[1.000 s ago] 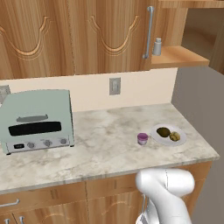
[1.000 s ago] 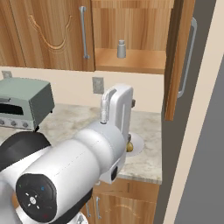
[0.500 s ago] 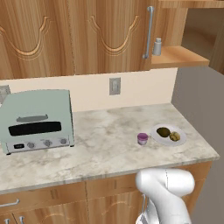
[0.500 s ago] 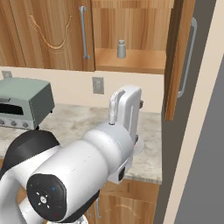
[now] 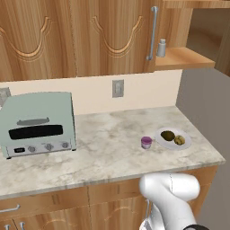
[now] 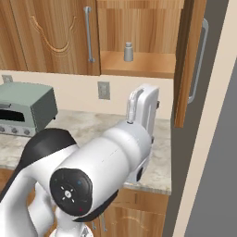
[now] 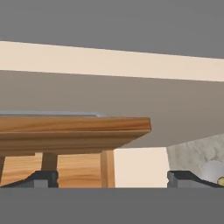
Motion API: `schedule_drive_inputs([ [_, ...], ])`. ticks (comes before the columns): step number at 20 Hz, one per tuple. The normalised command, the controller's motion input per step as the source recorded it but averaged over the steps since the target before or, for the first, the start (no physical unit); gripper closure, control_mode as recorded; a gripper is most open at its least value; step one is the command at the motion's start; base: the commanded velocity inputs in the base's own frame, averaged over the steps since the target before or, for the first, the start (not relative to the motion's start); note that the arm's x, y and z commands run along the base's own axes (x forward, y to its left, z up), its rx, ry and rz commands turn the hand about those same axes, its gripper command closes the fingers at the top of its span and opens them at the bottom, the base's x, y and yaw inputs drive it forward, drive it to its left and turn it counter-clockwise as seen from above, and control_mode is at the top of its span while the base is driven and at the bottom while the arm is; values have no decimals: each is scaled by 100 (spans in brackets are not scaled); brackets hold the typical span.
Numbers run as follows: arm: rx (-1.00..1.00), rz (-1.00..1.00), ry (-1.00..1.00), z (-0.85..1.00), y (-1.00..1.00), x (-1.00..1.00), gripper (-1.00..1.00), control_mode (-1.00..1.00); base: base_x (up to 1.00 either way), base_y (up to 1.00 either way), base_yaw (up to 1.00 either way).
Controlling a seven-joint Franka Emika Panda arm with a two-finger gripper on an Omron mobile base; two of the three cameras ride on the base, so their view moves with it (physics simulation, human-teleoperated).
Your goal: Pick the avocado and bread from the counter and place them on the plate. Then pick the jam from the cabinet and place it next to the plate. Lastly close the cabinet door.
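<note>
Facing the cabinet door [image 7: 74, 129], gripper [image 7: 111, 178] apparently spread wide, empty

Cream wall [image 5: 94, 92] with outlet [image 5: 117, 88], grey floor [image 5: 211, 117].

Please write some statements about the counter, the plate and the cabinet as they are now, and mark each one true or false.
1. The avocado and the bread both lie on the plate. True.
2. The jam stands on the cabinet shelf. False: it stands on the counter, right beside the plate.
3. The cabinet door is closed. False: it stands open, and the shelf inside is in plain sight.
4. A grey shaker bottle stands on the shelf. True.
5. The hand holds the jam. False: its fingertips stand wide apart with nothing between them.
</note>
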Motion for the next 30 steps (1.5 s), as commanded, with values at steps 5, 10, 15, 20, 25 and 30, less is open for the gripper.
schedule_drive_inputs([
  [5,0,-1,1,0,-18,17,-100,-100,0,0,0],
  [10,2,-3,1,0,-14,14,-100,-100,0,0,0],
  [15,4,-5,2,0,-17,8,-100,-100,0,0,0],
  [20,2,-4,4,0,-13,20,-100,-100,0,0,0],
  [25,1,0,1,0,-22,18,-100,-100,0,0,0],
  [30,1,0,4,0,-21,29,-100,-100,0,0,0],
])
